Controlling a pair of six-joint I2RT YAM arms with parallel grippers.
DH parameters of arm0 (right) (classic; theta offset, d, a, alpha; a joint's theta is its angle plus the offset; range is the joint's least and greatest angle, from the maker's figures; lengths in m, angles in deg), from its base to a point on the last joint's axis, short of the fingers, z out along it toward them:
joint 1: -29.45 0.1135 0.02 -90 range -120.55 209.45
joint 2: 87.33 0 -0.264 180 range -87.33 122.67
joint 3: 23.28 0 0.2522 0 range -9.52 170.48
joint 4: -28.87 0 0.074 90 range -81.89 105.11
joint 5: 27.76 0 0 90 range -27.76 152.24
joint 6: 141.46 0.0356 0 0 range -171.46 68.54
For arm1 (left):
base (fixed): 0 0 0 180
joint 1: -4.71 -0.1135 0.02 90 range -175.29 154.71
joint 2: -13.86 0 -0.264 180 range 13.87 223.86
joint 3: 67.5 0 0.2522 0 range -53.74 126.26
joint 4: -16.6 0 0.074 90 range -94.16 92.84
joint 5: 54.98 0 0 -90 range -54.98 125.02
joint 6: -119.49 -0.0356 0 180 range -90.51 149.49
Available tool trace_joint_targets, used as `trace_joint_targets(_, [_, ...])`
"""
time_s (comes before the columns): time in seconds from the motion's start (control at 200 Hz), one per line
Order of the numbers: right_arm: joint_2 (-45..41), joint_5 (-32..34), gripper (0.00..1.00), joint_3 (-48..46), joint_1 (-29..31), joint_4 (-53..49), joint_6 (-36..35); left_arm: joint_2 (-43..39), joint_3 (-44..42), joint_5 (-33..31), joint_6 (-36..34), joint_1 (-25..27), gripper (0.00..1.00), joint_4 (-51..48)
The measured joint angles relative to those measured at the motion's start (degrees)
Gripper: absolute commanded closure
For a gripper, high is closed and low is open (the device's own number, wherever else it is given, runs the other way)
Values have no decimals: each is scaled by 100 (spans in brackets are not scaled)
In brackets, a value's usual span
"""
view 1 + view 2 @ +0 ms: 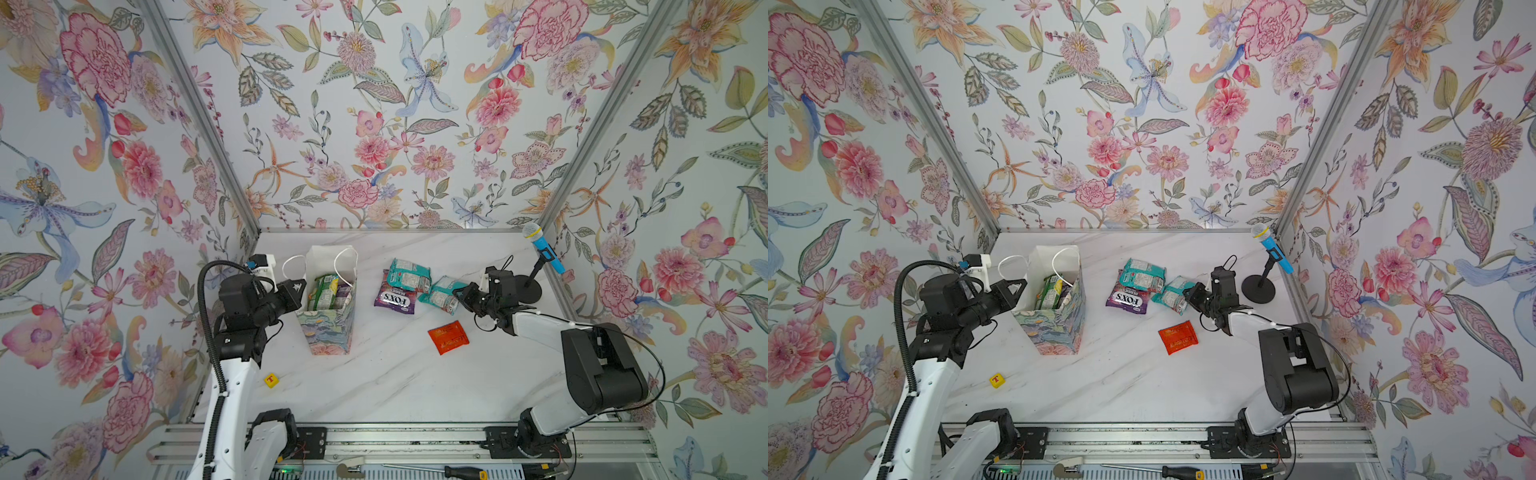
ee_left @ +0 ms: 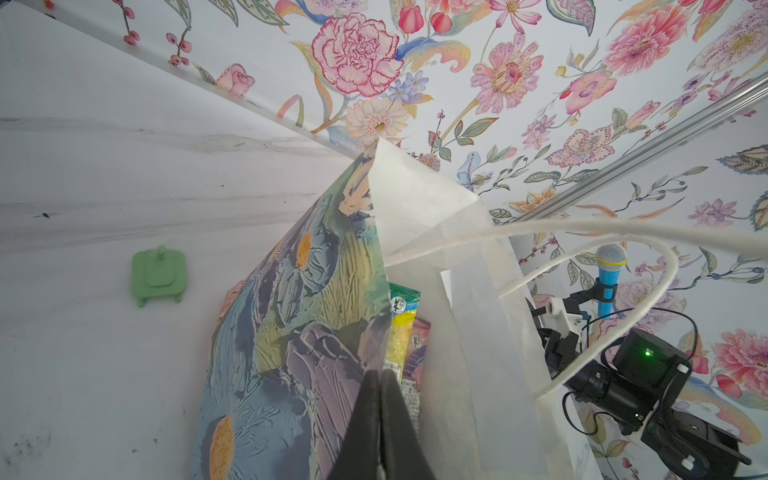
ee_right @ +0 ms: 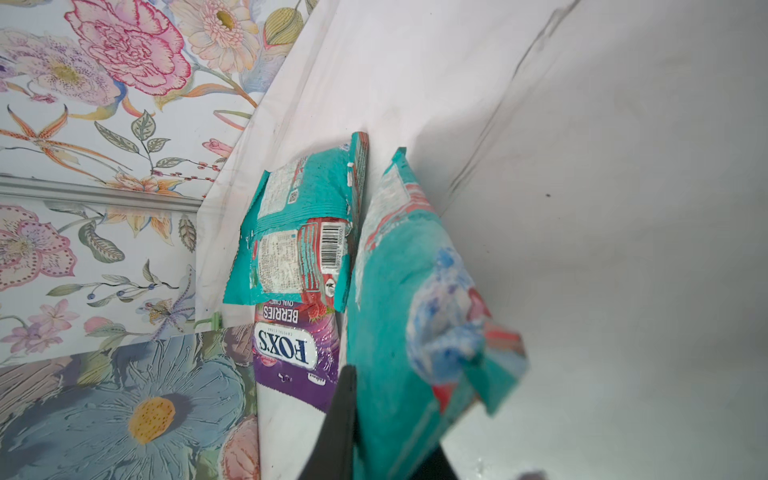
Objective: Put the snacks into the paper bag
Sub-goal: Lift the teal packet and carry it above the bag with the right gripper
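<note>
My left gripper (image 2: pixel 380 376) pinches the rim of the flowery paper bag (image 2: pixel 291 332). My right gripper (image 3: pixel 390 415) squeezes a shiny teal snack packet (image 3: pixel 399 299).

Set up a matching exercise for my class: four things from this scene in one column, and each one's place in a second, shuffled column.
Things
1. green packet
2. right-hand teal packet
3. orange sachet
4. yellow cube

Places
A. on the table beside the left arm
B. inside the paper bag
C. flat on the table between the paper bag and the right arm
D. pinched by the fingers of the right gripper

Pairs: 1-B, 2-D, 3-C, 4-A
</note>
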Motion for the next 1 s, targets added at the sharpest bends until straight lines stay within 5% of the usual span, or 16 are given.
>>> trace_joint_targets(0.47, [-1530,1178,100,1554,828,-2334,-1438,0,0,2,2,0,95,4])
trace_joint_targets(1.001, [-315,1207,100,4754,2044,-3368,-2549,0,0,7,4,0,95,11])
